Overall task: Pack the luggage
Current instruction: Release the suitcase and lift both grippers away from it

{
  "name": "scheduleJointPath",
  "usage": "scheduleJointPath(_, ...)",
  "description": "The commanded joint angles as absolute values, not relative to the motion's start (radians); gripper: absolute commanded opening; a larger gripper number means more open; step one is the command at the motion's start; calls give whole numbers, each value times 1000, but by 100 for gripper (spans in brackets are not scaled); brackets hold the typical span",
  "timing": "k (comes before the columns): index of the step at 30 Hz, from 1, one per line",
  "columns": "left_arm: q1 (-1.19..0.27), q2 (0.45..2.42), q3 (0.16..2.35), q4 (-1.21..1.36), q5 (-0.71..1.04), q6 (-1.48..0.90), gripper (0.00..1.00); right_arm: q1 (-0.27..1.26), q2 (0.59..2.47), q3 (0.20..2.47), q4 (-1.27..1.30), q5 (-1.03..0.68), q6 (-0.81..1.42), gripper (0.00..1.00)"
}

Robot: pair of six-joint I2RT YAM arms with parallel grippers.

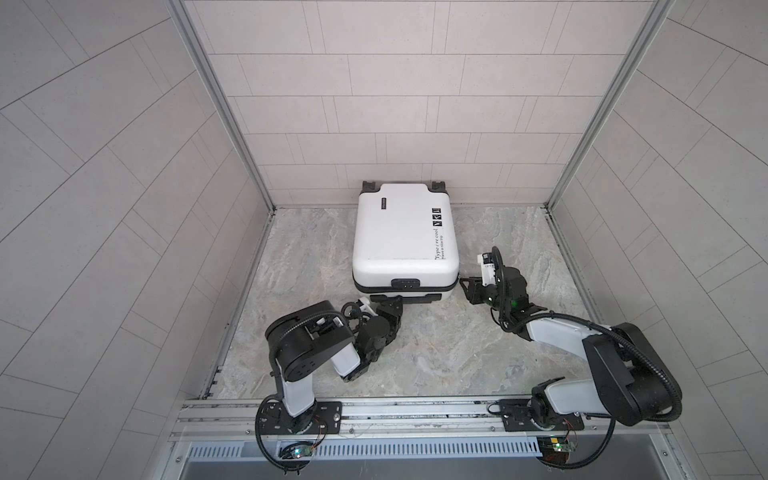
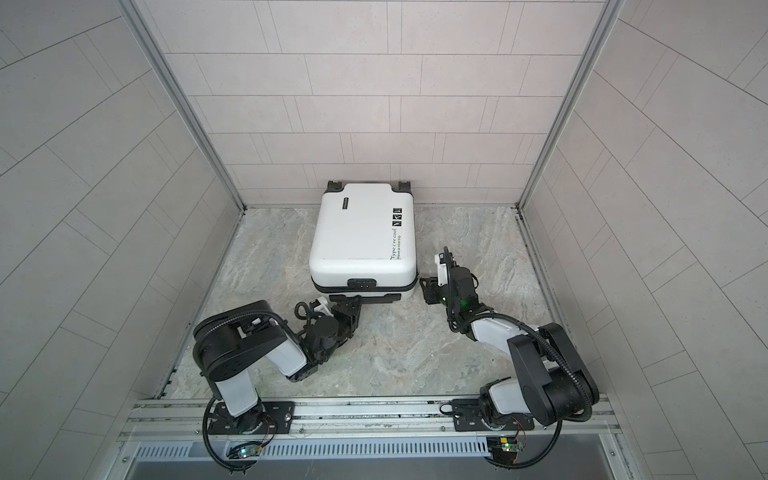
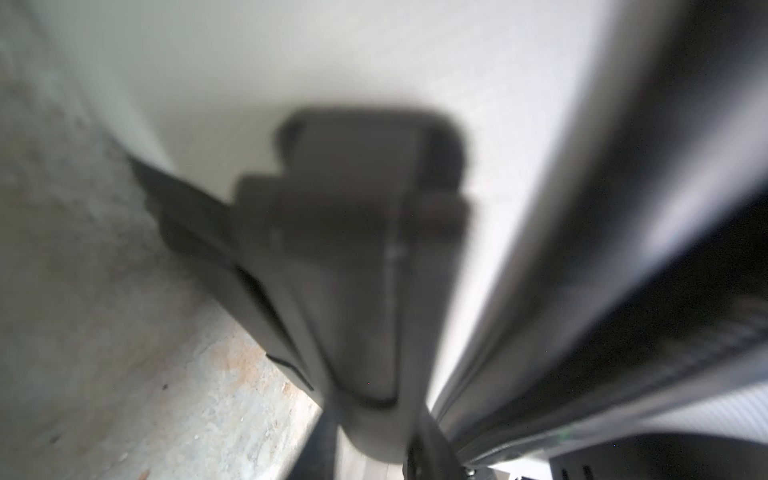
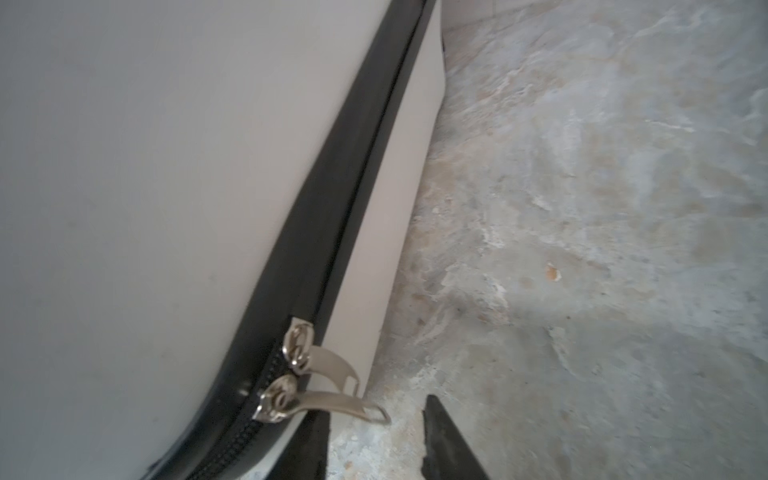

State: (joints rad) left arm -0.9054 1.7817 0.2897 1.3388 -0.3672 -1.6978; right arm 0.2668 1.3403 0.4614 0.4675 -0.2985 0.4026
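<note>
The luggage (image 1: 405, 232) lies flat and shut on the desk (image 1: 415, 353), with its wheels (image 1: 370, 185) toward the far wall and its handle (image 1: 405, 297) on the near side. At its near right corner the two zip pulls (image 4: 332, 365) sit together on the black zipper band (image 4: 353, 166), so I judge the zip fully drawn.

My right gripper (image 4: 376, 415) stands apart there, clamped on nothing, but the tip of one pull lies between my fingers. If I draw back at an angle, a finger could hook that tab, drag its slider and reopen the seam.

My left gripper (image 1: 388, 305) is right at the handle. Its wrist view is too blurred for me to tell whether it is apart or together. If it does grip the handle, pulling away would tug the luggage toward me or tilt it.
</note>
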Motion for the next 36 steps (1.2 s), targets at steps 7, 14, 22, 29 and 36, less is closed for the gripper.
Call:
scheduleJointPath(7,-1023,1630,281,1111,-454,-1668,75,265,1137,438,310,-191,364,57)
scheduleJointPath(14,-1152,1380,325,780,-550,-1550,90,264,1005,450,193,-137,342,59)
scheduleJointPath(22,-1166,1073,572,249,-606,-1054,93,264,881,487,115,-110,333,67)
scheduleJointPath(29,-1082,986,706,150,-654,-596,97,264,849,595,5,120,426,85)
scheduleJointPath(36,-759,935,814,38,-560,-409,98,263,859,609,116,262,566,94)
